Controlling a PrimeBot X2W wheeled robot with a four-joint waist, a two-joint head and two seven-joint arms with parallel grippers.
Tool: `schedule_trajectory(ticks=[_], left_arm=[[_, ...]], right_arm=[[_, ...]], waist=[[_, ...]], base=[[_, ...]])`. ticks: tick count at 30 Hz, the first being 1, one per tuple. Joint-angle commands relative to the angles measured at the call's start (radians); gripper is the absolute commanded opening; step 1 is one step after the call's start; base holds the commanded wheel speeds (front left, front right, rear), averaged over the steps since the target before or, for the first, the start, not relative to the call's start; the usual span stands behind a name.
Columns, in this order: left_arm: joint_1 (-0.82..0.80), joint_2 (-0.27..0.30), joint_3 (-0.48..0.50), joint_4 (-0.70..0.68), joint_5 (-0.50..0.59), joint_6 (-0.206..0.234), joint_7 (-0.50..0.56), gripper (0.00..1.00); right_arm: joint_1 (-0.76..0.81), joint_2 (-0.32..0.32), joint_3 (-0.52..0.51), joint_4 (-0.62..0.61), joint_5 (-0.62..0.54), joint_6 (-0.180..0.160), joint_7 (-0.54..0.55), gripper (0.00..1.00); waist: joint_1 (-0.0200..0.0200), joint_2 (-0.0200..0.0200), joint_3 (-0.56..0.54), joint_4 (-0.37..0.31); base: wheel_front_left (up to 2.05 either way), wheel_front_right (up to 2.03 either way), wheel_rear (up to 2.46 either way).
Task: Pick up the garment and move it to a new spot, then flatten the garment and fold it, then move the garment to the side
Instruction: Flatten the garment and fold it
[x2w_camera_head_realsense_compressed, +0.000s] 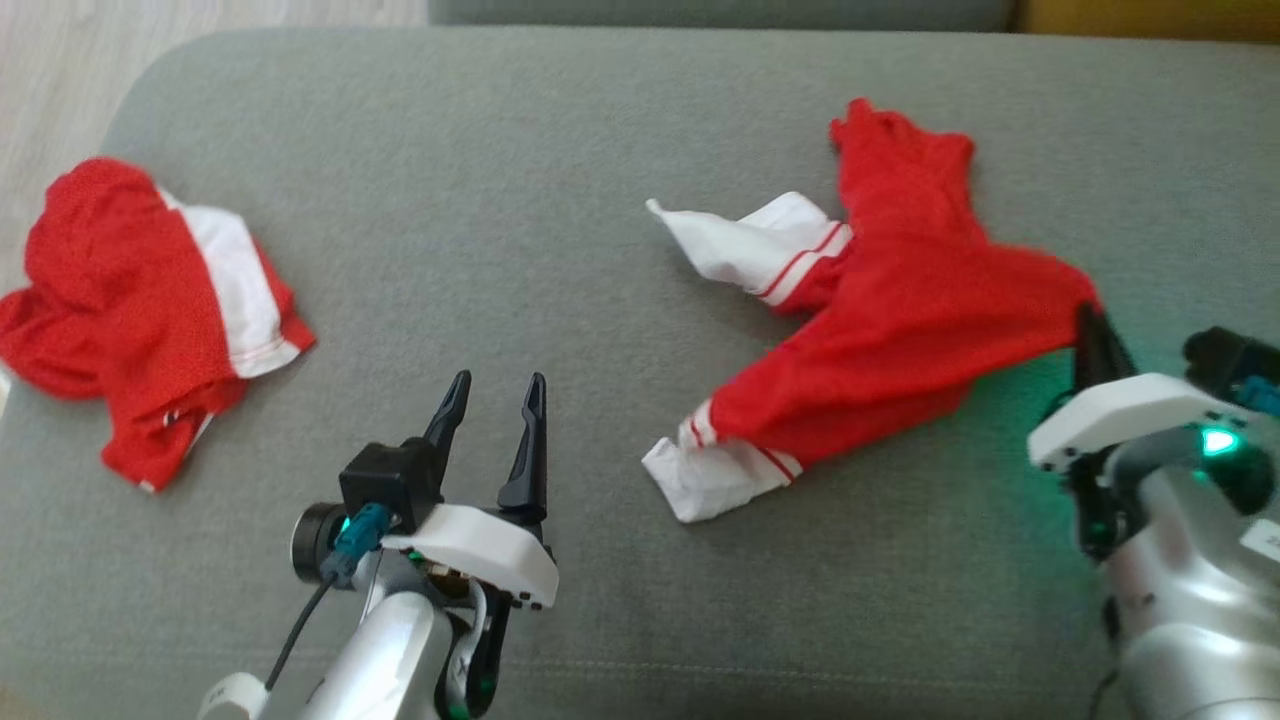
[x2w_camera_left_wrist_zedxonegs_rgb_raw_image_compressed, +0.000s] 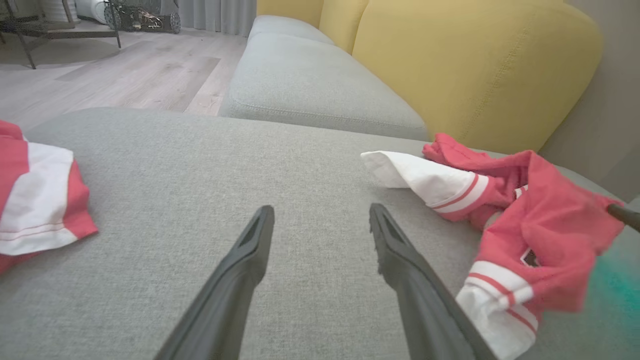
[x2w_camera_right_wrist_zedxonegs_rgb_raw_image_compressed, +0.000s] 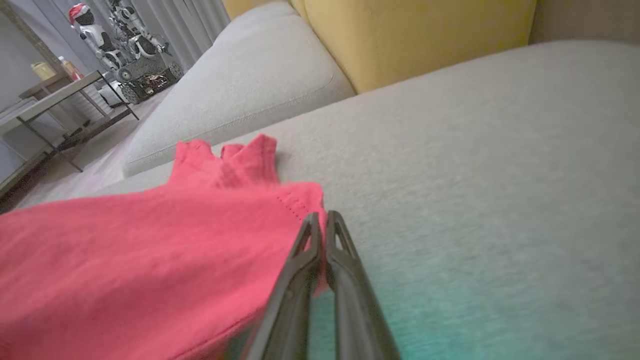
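A grey cushion (x2w_camera_head_realsense_compressed: 600, 150) spreads across the head view. Pale wooden floor (x2w_camera_head_realsense_compressed: 60, 60) shows at 11 o'clock, and the left wrist view has a yellow backrest (x2w_camera_left_wrist_zedxonegs_rgb_raw_image_compressed: 475, 65) behind it.

The garment (x2w_camera_head_realsense_compressed: 900, 330) is red with white, red-striped cuffs, and lies rumpled on the cushion at about 3 o'clock in the head view. One white cuff points towards 9 o'clock, another lies at the garment's 7 o'clock end, and a red part reaches up towards 12. Its edge on the 3 o'clock side is lifted off the cushion and pulled taut.

The right claw (x2w_camera_head_realsense_compressed: 1088, 320) sits at that edge, also at 3 o'clock. In its own wrist view the right claw (x2w_camera_right_wrist_zedxonegs_rgb_raw_image_compressed: 322, 220) has its two dark fingers pressed together with the garment's (x2w_camera_right_wrist_zedxonegs_rgb_raw_image_compressed: 150, 260) red hem pinched between the tips. Green light from the arm tints the cushion beside it.

The left claw (x2w_camera_head_realsense_compressed: 497, 385) is at 6 o'clock in the head view, pointing towards 12. Its fingers are spread wide with nothing between them, and only bare cushion lies ahead. It is well apart from the garment.

A second garment (x2w_camera_head_realsense_compressed: 130, 300), also red and white, lies bunched at 9 o'clock near the cushion's edge. It is well apart from both claws.
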Motion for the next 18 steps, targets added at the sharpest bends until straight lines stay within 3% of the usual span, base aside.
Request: schedule_trajectory(ticks=[1, 6, 10, 14, 16, 18], left_arm=[[-0.017, 0.003, 0.037, -0.03, -0.003, 0.006, -0.006, 1.0], [-0.005, 0.003, 0.042, -0.04, -0.008, 0.009, -0.006, 1.0], [-0.002, 0.003, 0.039, -0.046, -0.013, 0.01, -0.006, 1.0], [-0.003, 0.003, 0.033, -0.048, -0.016, 0.011, -0.006, 1.0], [-0.005, 0.003, 0.031, -0.05, -0.018, 0.013, -0.006, 1.0], [-0.007, 0.003, 0.027, -0.047, -0.017, 0.011, -0.006, 1.0]], right_arm=[[-0.036, -0.037, 0.017, -0.037, -0.043, -0.001, -0.021, 0.0], [-0.022, -0.144, -0.035, -0.067, -0.197, -0.001, -0.031, 0.0], [0.006, -0.206, -0.145, -0.091, -0.327, -0.001, 0.015, 0.0], [0.042, -0.212, -0.255, -0.121, -0.412, -0.001, 0.058, 0.0], [0.064, -0.185, -0.321, -0.144, -0.452, -0.001, 0.084, 0.0], [0.084, -0.151, -0.357, -0.169, -0.49, -0.001, 0.097, 1.0]], waist=[[0.0, 0.0, -0.026, -0.03], [0.0, 0.0, -0.048, -0.069], [0.0, 0.0, -0.05, -0.095], [0.0, 0.0, -0.046, -0.107], [0.0, 0.0, -0.042, -0.116], [0.0, 0.0, -0.037, -0.123]], base=[[0.0, 0.0, 0.0], [0.0, 0.0, 0.0], [0.0, 0.0, 0.0], [0.0, 0.0, 0.0], [0.0, 0.0, 0.0], [0.0, 0.0, 0.0]])
